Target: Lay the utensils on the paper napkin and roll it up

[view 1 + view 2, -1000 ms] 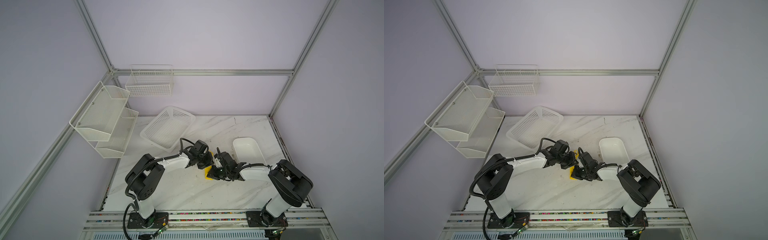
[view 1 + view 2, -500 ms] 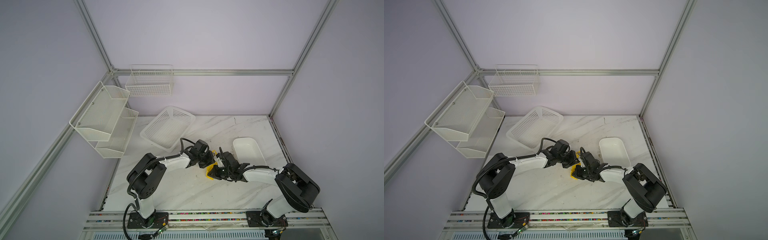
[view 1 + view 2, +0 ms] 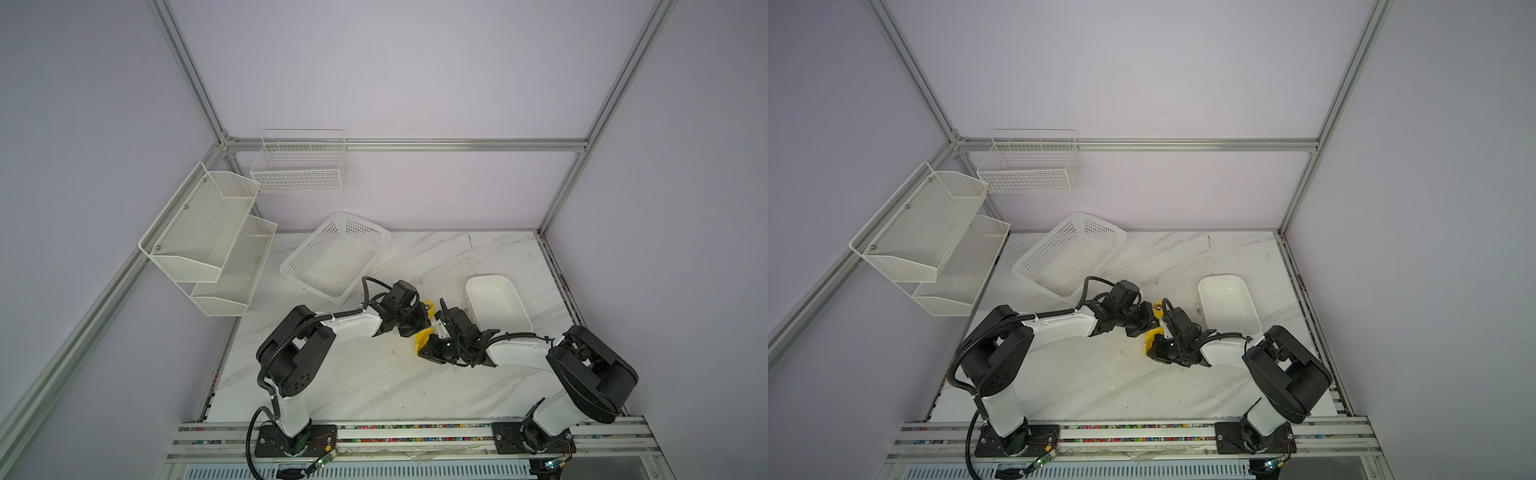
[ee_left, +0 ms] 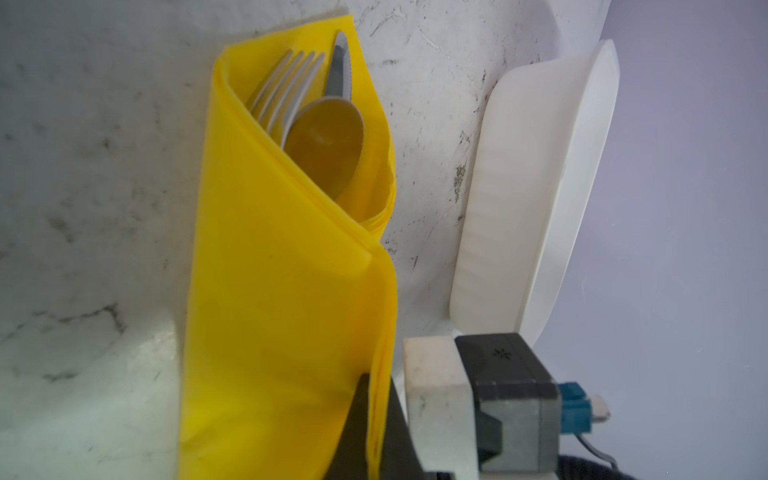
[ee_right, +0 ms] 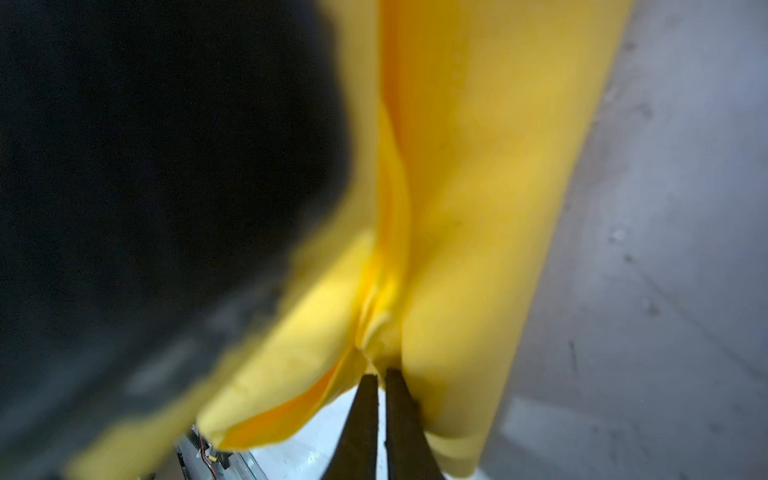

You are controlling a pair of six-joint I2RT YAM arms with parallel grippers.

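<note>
The yellow paper napkin [image 4: 282, 291] lies folded over the utensils on the marble table. Its open end shows the fork [image 4: 286, 83], the knife [image 4: 341, 66] and the spoon [image 4: 328, 137] tucked inside. In both top views only small yellow bits of the napkin [image 3: 424, 334] [image 3: 1152, 334] show between the two grippers. My left gripper [image 4: 376, 386] [image 3: 419, 320] is shut on the napkin's folded edge. My right gripper [image 5: 381, 374] [image 3: 428, 349] is slightly open and empty at a bunched crease of the napkin [image 5: 478, 166] at the other end.
A white plastic tray [image 3: 494, 303] [image 4: 519, 208] sits just right of the napkin. A white perforated basket [image 3: 336, 257] stands behind the left arm. Wall shelves [image 3: 208, 232] and a wire basket [image 3: 299, 166] hang at the back left.
The right arm's elbow has shifted a little. Both grippers stay at the napkin with their jaws unchanged.
</note>
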